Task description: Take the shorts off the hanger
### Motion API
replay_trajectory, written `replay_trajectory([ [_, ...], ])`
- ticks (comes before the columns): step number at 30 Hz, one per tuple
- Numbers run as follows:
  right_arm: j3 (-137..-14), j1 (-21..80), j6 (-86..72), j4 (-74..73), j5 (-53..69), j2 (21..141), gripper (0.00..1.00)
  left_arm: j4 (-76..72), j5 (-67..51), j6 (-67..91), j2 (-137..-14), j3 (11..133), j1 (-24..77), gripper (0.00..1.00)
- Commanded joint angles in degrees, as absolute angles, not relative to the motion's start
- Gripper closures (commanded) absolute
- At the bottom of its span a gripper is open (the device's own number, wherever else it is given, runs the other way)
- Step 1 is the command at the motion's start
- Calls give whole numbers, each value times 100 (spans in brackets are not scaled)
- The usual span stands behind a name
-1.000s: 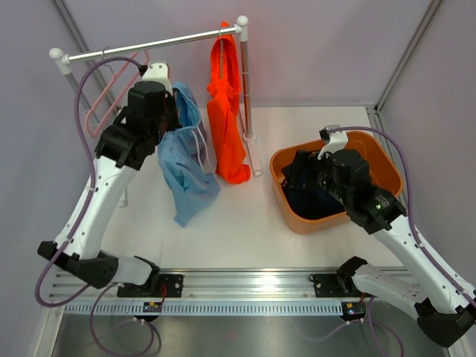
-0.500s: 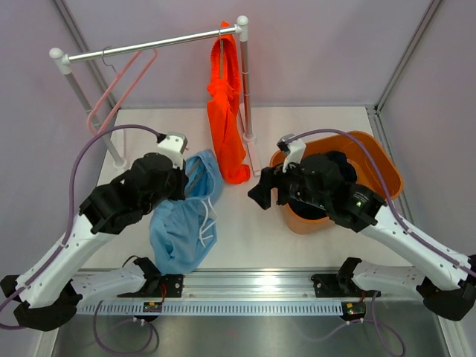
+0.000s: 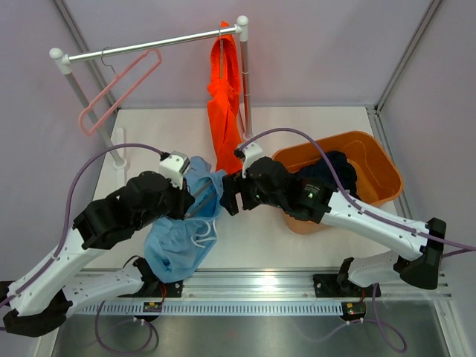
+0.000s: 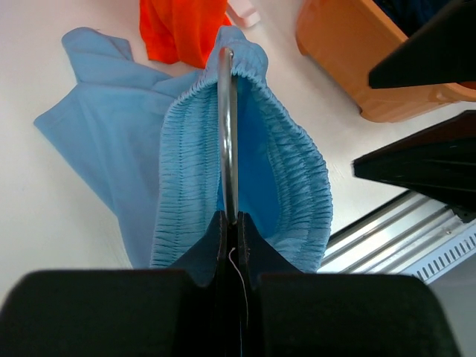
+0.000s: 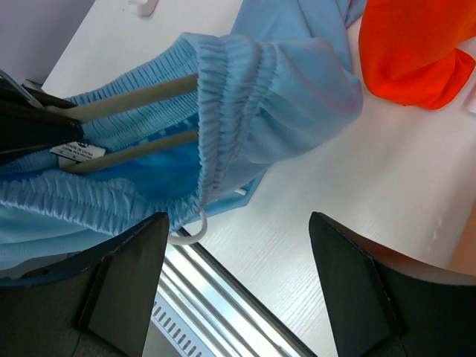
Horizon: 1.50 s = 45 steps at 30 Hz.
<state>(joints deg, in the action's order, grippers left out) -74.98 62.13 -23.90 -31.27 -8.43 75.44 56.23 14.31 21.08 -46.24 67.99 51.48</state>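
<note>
The left gripper [image 4: 230,219] is pinched tight on the straight bar of a thin metal hanger [image 4: 227,126], its jaws meeting around the wire. The elastic waistband of the light blue fabric shorts [image 4: 286,160] is looped over that bar, and the rest of the cloth falls away from the hanger and spreads on the white table [image 3: 312,126], left of centre and close to its near edge.

The right gripper [image 5: 238,223] faces the same waistband from the other side. Its fingers [image 5: 123,286] stand wide apart with nothing between them, just short of the gathered blue cloth; a white drawstring [image 5: 192,229] dangles from the waistband between the two fingers.

Seen from above, the two grippers are near each other around the middle of the table, the left one [image 3: 195,199] holding the hanger and the right one [image 3: 229,195] just beside the blue shorts [image 3: 177,242].

Farther out, the bright orange fabric shorts [image 3: 223,119] hang from a metal clothes rail [image 3: 171,43] along the far edge, their lower end reaching down near the table. A bare pink hanger [image 3: 126,97] hangs on the rail toward the far left corner. At the right side of the table sits an orange plastic tub [image 3: 338,138], and the dark navy shorts [image 3: 338,165] lie inside it.
</note>
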Motion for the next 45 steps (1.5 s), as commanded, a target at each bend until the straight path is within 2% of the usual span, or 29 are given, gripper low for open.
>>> replay_trajectory([
  [1,-7848,6302,-2514,-2919,-1151,7672,16,5045,1107,2180,-4658,6812,5256,100],
  [14,-8253,6311,-2575,-2918,-1283,8586,23,4992,1195,2215,-4711,6864,5519,100],
  [17,-8288,6311,-2619,-2970,-1432,8657,34,5027,1222,2224,-4693,6855,5555,100],
  [20,-8367,6319,-2628,-3137,-1660,8692,56,5054,1222,2206,-4650,6847,5572,100],
  [21,-8437,6319,-2619,-3207,-1870,8692,71,5080,1222,2215,-4632,6847,5572,100],
  [22,-8472,6311,-2619,-3356,-2011,8692,80,5097,1230,2206,-4623,6847,5590,100],
  [25,-8630,6249,-2610,-3594,-2364,8657,100,5194,1266,2171,-4553,6838,5607,100],
  [36,-8438,5248,-2637,-3771,-2180,8438,100,5387,923,2004,-3999,6715,5660,100],
  [41,-8455,5133,-2549,-3753,-2197,8499,100,5265,537,1846,-3806,6680,5660,100],
  [45,-8403,5133,-2619,-3649,-1908,8552,100,5195,729,1811,-3727,6671,5660,100],
])
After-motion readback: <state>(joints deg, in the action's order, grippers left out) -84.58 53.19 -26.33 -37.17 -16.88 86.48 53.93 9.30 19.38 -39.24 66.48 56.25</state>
